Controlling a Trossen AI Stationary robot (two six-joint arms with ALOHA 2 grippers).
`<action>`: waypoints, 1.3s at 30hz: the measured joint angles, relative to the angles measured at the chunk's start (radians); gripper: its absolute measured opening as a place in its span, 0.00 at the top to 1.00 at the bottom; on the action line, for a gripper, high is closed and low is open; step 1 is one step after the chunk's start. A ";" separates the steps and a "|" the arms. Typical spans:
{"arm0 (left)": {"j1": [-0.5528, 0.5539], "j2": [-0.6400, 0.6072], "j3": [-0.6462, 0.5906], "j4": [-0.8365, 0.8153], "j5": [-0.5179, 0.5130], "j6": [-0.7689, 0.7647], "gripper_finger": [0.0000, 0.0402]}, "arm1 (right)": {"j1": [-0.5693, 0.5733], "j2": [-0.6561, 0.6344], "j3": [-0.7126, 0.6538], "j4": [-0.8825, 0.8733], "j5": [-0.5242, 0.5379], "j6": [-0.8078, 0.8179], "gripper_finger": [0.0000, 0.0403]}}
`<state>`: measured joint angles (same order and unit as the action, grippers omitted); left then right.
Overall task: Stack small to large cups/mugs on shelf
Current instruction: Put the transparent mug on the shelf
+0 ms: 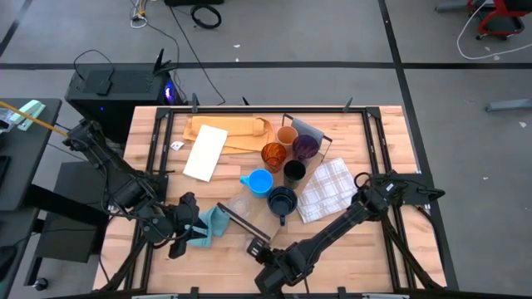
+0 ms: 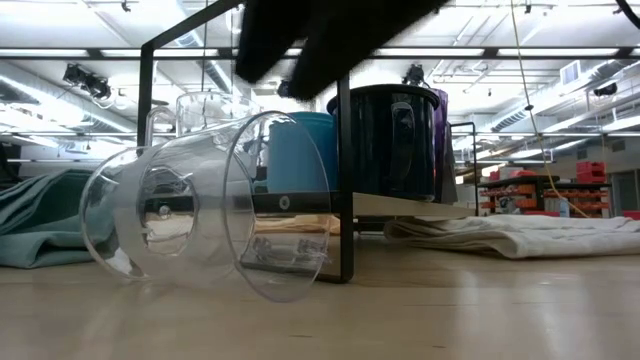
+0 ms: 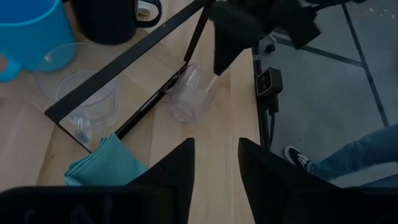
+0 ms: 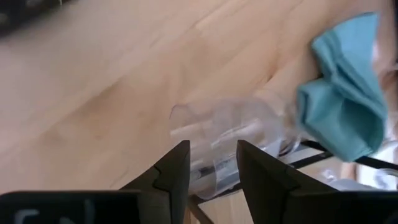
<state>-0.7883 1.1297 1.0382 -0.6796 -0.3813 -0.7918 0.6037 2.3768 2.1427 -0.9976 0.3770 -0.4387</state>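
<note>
A clear cup (image 2: pixel 200 200) lies on its side on the table, by the near end frame (image 3: pixel 124 65) of the shelf (image 2: pixel 400 205). My right gripper (image 4: pixel 213 155) hangs open just above it, clear of the cup (image 4: pixel 230 140). On the shelf stand the light blue mug (image 1: pixel 260 182), dark mug (image 1: pixel 282 200), black cup (image 1: pixel 294 172), amber cup (image 1: pixel 274 154), purple tumbler (image 1: pixel 305 147), tan cup (image 1: pixel 287 135) and one clear cup (image 3: pixel 93 99). My left gripper (image 3: pixel 216 155) waits open at the near left, over the teal cloth (image 1: pixel 209 224).
A white checked cloth (image 1: pixel 327 189) lies right of the shelf. A tan paper sheet (image 1: pixel 233 131) and a pale board (image 1: pixel 205 152) lie at the far left. A person's shoe and leg (image 3: pixel 348 158) show beyond the table's near edge.
</note>
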 joint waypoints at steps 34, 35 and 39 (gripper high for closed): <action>0.000 0.000 0.000 0.003 -0.008 0.019 0.69 | -0.093 0.000 -0.067 0.134 0.100 -0.089 0.76; 0.000 0.000 0.000 0.003 -0.009 0.019 0.68 | -0.093 0.000 -0.067 0.135 0.103 -0.093 0.76; 0.000 0.000 0.000 0.003 -0.018 0.027 0.68 | -0.089 0.000 -0.067 0.137 0.109 -0.096 0.84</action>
<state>-0.7883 1.1297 1.0382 -0.6769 -0.3992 -0.7647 0.5148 2.3772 2.0754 -0.8608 0.4865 -0.5343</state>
